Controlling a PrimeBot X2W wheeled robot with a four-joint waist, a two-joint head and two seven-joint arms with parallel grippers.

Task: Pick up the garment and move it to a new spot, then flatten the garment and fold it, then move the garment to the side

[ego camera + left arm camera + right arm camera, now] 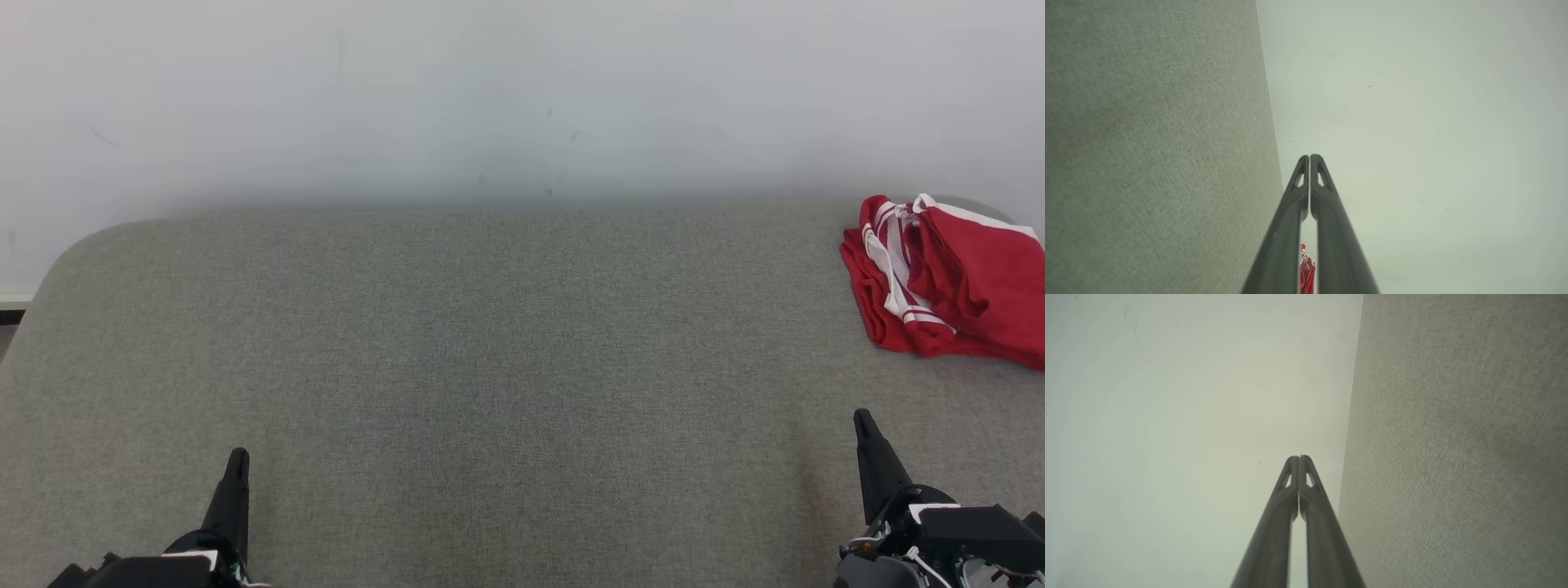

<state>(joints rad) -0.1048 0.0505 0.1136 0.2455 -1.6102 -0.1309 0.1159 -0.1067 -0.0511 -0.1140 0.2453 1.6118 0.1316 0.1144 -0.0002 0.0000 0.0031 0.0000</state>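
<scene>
The garment [947, 282] is red with white stripes and lies crumpled at the far right of the grey fabric table [490, 351], running past the head view's right edge. A sliver of the red garment [1306, 271] shows between the fingers in the left wrist view. My left gripper [237, 457] rests at the lower left, shut and holding nothing, far from the garment. My right gripper [861, 420] sits at the lower right, also shut and holding nothing, a short way in front of the garment. In the wrist views the left gripper [1309, 157] and the right gripper [1298, 458] each show tips pressed together.
A pale wall [522, 98] with a few small marks rises right behind the table's far edge. The table's left corner [73, 245] is rounded. Wide bare fabric stretches between the two grippers.
</scene>
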